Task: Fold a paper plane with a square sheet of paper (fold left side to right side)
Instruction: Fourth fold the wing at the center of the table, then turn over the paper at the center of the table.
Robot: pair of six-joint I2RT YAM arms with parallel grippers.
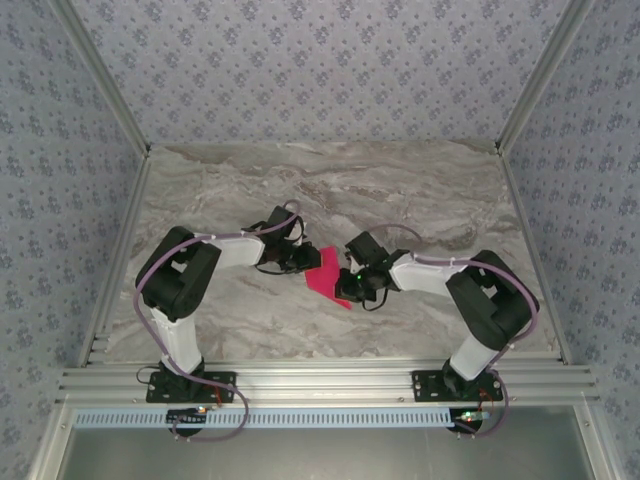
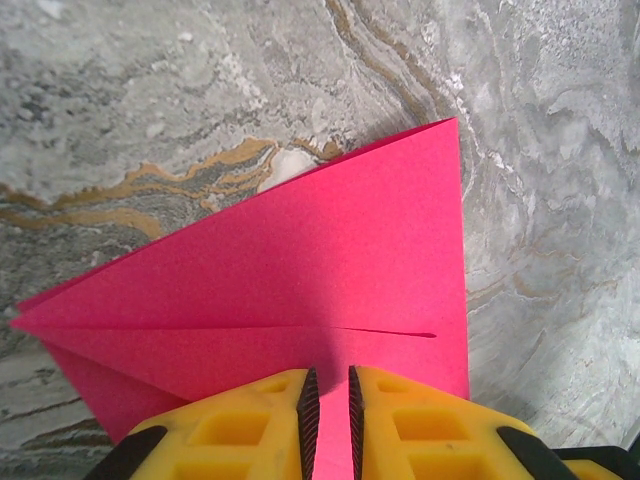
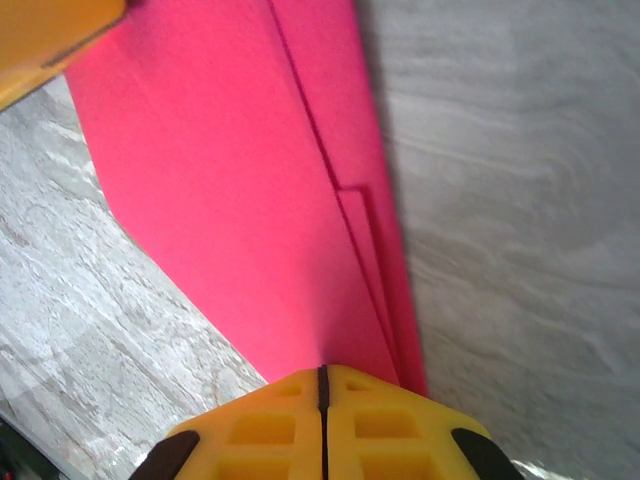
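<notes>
- Both arms are bent with elbows out and forearms turned inward, the wrists meeting mid-table [image 1: 420, 190].
- Left gripper [image 2: 330, 385]: jaws narrow, slightly apart over the folded magenta-pink paper [image 2: 300, 270].
- Right gripper [image 3: 322, 375]: fingers pressed together on the paper's narrow layered end, from the opposite side.
- The paper sits between the two grippers; lifted or resting, I cannot tell.
- Creased edges are crisp, with one slit-like fold line.
- Marble runs wide around it, out to the aluminium frame [image 1: 300, 380].
</notes>
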